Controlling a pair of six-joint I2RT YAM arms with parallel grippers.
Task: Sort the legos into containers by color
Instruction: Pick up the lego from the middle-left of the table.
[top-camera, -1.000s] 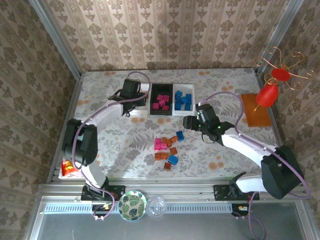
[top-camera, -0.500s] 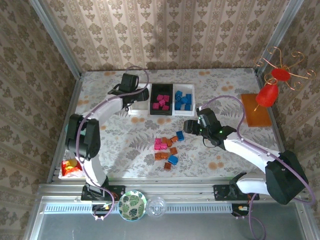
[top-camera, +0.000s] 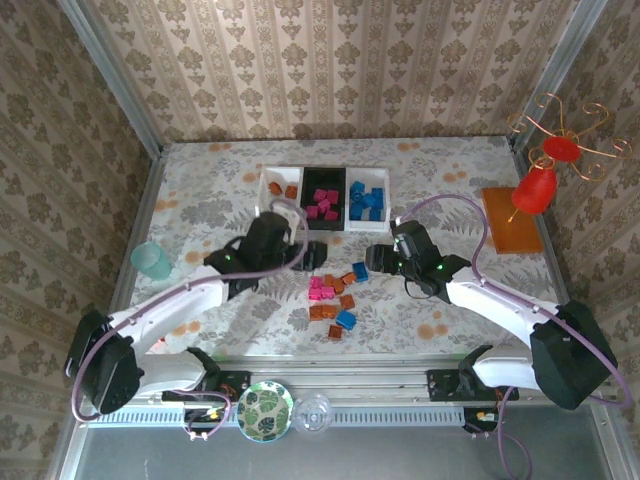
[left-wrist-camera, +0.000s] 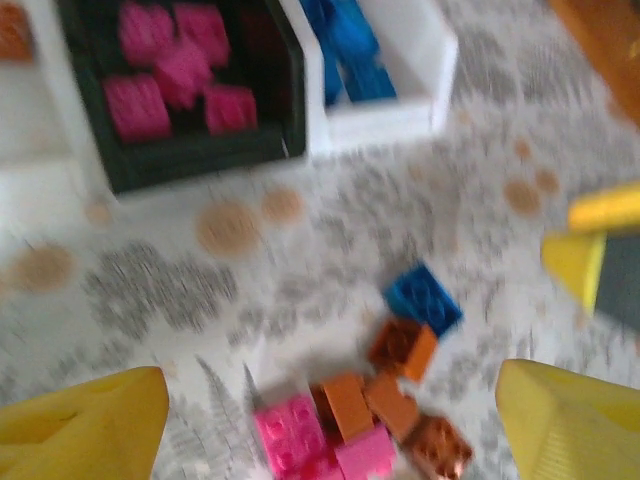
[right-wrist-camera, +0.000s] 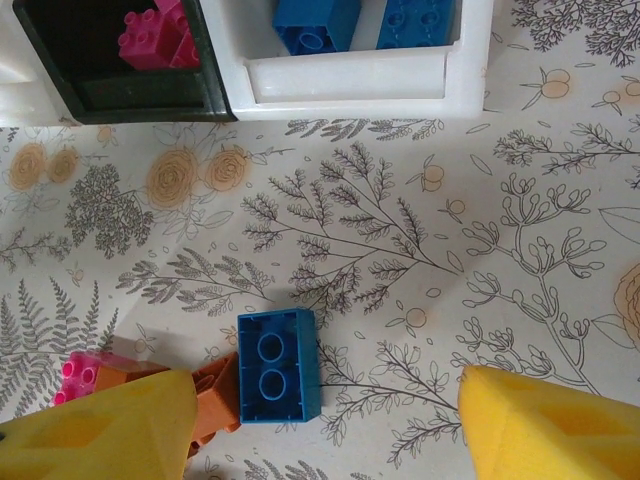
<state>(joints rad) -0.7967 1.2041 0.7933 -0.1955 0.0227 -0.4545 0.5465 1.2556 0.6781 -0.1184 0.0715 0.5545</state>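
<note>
Small plastic legos (top-camera: 337, 295) in blue, pink and orange-brown lie clustered on the floral worktop (top-camera: 220, 200), where the right claw (right-wrist-camera: 325, 425) hangs wide open over one blue brick (right-wrist-camera: 278, 365), but the left claw going down to the cluster looks next.

Containers (top-camera: 366, 226): three joined in a row, far-centre on the surface (top-camera: 200, 200), sorted legos (top-camera: 322, 203) in each. Loose legos (top-camera: 335, 295) heaped mid-surface, in front of the row and apart from it. Left hand (top-camera: 312, 252) just left of the heap's far end, right hand (top-camera: 370, 260) just right of it. Cup (top-camera: 152, 259) near the left edge. Board (top-camera: 511, 220) at the right side. Plate (top-camera: 266, 408) on the near rail, between the arm bases.
</note>
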